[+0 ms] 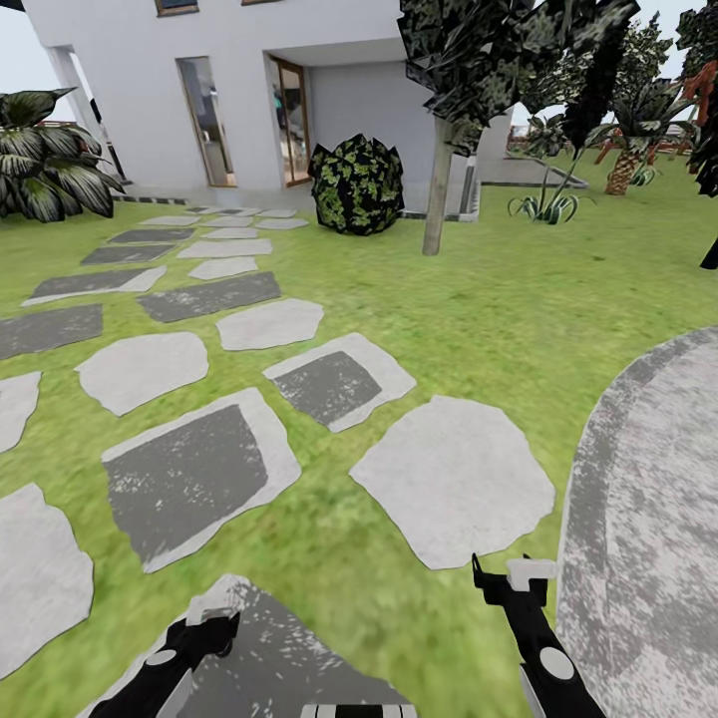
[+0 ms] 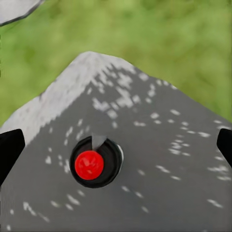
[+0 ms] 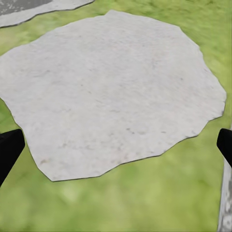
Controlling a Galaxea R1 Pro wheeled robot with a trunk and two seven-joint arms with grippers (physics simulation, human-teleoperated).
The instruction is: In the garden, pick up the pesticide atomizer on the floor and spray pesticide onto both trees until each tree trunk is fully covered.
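both tools (image 1: 214, 623) (image 1: 511, 578) apparently apart; beyond, mottled grey-brown tree trunk (image 1: 436, 189), slightly leaning

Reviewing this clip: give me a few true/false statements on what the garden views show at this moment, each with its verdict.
1. The left end effector hangs over a dark grey stone slab. True.
2. The right end effector grips a spray bottle. False: its fingers are spread with nothing between them.
3. A small round black object with a red centre lies on the slab under the left arm. True.
4. The white house stands behind a wooden gate. False: it stands open to the lawn.
5. A grey-brown tree trunk rises beside a round bush. True.
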